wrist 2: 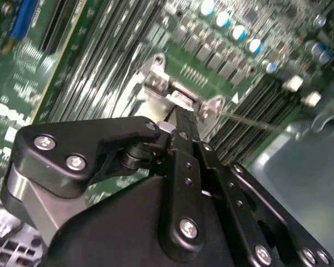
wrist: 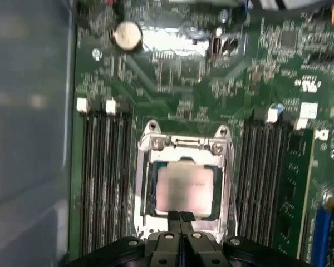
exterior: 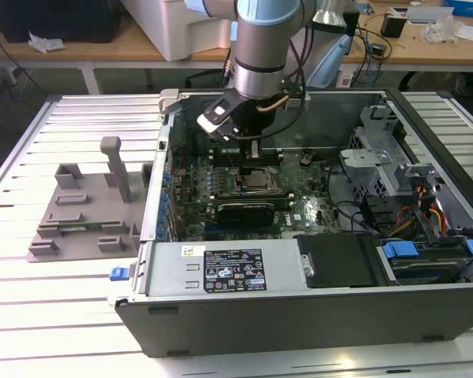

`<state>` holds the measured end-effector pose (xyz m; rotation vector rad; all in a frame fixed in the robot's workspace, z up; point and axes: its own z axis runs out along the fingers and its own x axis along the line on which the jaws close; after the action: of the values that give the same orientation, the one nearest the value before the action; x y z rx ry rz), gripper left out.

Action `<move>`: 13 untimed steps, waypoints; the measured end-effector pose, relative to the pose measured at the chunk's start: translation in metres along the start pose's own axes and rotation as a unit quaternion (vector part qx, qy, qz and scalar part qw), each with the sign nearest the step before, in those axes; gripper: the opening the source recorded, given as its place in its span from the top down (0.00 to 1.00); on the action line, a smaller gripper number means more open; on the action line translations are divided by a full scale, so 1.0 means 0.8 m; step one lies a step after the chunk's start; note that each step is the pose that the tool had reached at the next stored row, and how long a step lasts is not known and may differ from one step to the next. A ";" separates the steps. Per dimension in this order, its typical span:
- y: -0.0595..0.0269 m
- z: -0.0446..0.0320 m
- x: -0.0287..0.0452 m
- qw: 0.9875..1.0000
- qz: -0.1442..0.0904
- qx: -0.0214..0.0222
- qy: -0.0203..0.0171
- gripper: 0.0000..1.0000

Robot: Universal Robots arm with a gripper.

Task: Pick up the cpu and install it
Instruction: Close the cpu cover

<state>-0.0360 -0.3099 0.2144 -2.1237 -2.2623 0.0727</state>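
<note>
Your arm [exterior: 256, 47] reaches down into an open computer case [exterior: 299, 307] lying on a slatted table [exterior: 31, 315]. The jaws are clenched, tips pressed together with nothing visible between them. They sit right at one edge of the cpu [wrist: 185, 189], and you cannot tell whether they touch it.

In the first wrist view the cpu lies flat, silvery top up, inside the metal socket frame [wrist: 146, 183] on the green motherboard [wrist: 178, 72]. Banks of memory slots [wrist: 100, 178] run along either side of it. A grey tray [exterior: 79, 213] rests on the table outside the case, toward the exterior view's left and well apart from the jaws.

By the look of it, the chip is placed in its socket and no longer gripped. Whether it is fully seated, or the frame is clamped over it, cannot be told.

The likely risks:
- The closed tips are so close to the chip's edge that any sideways drift could nudge it askew in the socket.
- A downward push on a skewed chip could damage the contacts beneath.
- The tips could also catch the frame's rim.
</note>
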 end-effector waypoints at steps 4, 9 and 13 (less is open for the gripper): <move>-0.012 0.0078 0.0008 1.000 0.000 0.000 0.000 0.89; 0.007 0.0080 -0.0004 1.000 -0.003 0.000 0.008 0.89; -0.008 0.0096 -0.0073 1.000 -0.003 -0.002 0.015 0.89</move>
<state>-0.0429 -0.3162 0.2072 -2.1035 -2.2544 0.0364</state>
